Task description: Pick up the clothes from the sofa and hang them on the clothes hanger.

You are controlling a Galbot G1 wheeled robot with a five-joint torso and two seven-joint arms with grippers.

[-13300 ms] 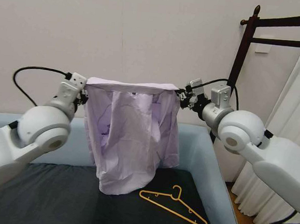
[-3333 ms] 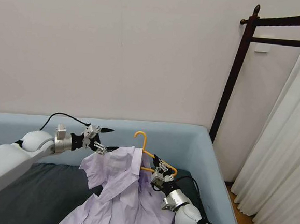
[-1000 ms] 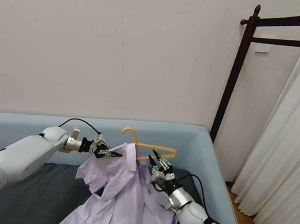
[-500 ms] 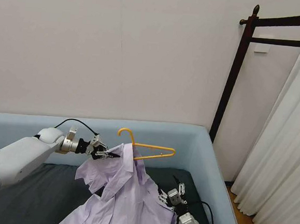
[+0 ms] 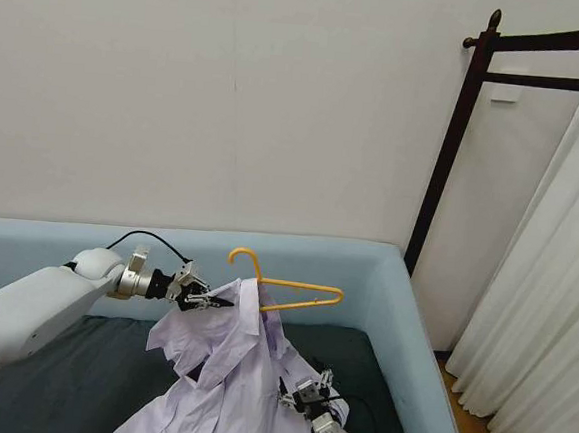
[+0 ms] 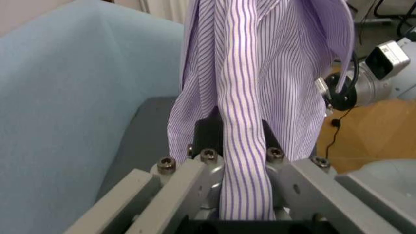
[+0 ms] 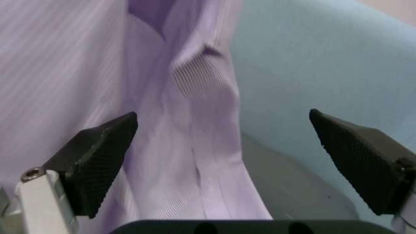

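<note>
You have the left gripper [image 5: 196, 296] clamped on a fold of the striped shirt [image 5: 237, 373] near the collar, held up above the sofa [image 5: 385, 274]. The rest of the shirt trails down to the dark cushion [image 5: 46, 378]. The yellow hanger [image 5: 299, 286] sits at the top of the shirt, hook up, one arm poking out bare toward the rack [image 5: 454, 139]. Your right gripper [image 5: 306, 392] is low beside the shirt, fingers spread wide, holding nothing; cloth lies just ahead of its pads [image 7: 97, 158].

The step, as I read it: get the loose shoulder over that bare arm. Take cloth near the collar seam, not the hem; pinch one layer; draw it outward along the arm. Hold the left grip firm so the hanger doesn't tip.

Hard to make out: whether the left fingers pinch the hanger too or only cloth. The hanger's other arm is under the shirt. The right arm is cut off at the head view's lower edge
</note>
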